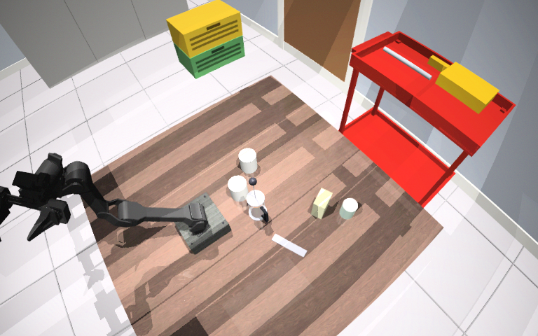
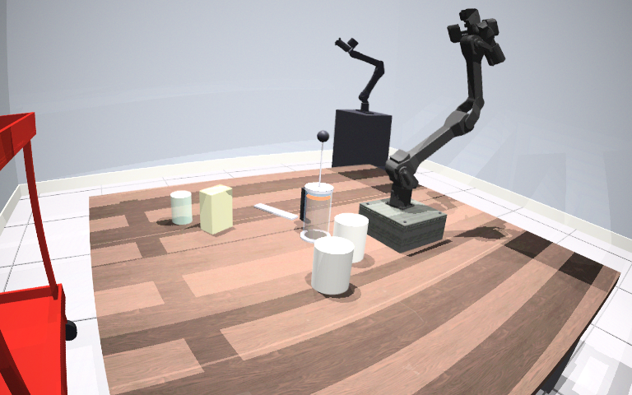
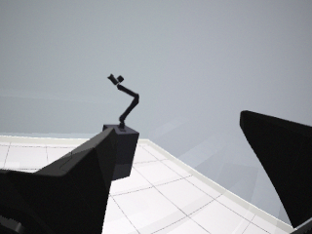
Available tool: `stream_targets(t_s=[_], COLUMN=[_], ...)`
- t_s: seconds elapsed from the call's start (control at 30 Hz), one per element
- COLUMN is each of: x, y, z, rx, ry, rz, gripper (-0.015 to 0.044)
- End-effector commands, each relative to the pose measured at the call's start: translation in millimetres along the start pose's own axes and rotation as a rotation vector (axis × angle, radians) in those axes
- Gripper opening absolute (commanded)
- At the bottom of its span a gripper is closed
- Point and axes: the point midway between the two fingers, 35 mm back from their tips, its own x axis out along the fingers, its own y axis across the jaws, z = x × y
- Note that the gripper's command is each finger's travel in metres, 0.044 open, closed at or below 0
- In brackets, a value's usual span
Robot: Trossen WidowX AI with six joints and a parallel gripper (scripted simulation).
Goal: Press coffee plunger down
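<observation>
The coffee press [image 1: 256,198] [image 2: 318,216] stands upright on the wooden table [image 1: 301,292] [image 2: 279,335], with a clear body, a white lid and a black handle [image 1: 265,215] [image 2: 303,203]. Its plunger is up: the dark round knob [image 1: 252,181] [image 2: 322,136] sits on a long thin rod high above the lid. An orange disc [image 2: 318,197] shows inside, just under the lid. My gripper [image 3: 180,126] is open, its two black fingers wide apart with nothing between them. It is raised high beyond the table's edge, on the far side of the arm's base from the press, and touches nothing.
Two white cylinders [image 1: 247,160] [image 2: 332,265] stand beside the press, one very close. A white bar [image 1: 288,245] [image 2: 275,211] lies near it. A pale yellow box [image 1: 320,204] [image 2: 216,209] and a pale green cylinder [image 1: 348,208] [image 2: 181,208] stand farther off. A red cart [image 1: 401,158] is beyond the table.
</observation>
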Motion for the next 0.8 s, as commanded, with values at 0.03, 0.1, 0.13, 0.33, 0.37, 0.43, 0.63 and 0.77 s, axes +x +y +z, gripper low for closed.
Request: stream_targets(t_s=[0.03, 0.1, 0.13, 0.33, 0.37, 0.43, 0.63, 0.77], x=[0, -1, -2, -14, -17, -24, -57, -86], y=[1, 5, 8, 46, 52, 69, 132, 183], z=[3, 13, 21, 79, 87, 105, 150, 169], rx=[0.001, 0.005, 0.007, 0.025, 0.031, 0.047, 0.1, 0.137], ry=[-0.01, -0.039, -0.062, -0.272, -0.303, -0.379, -0.615, -0.747], rz=[-0.005, -0.018, -0.025, -0.032, -0.026, -0.004, 0.145, 0.314], gripper=[0.044, 0.044, 0.044, 0.044, 0.044, 0.044, 0.044, 0.044])
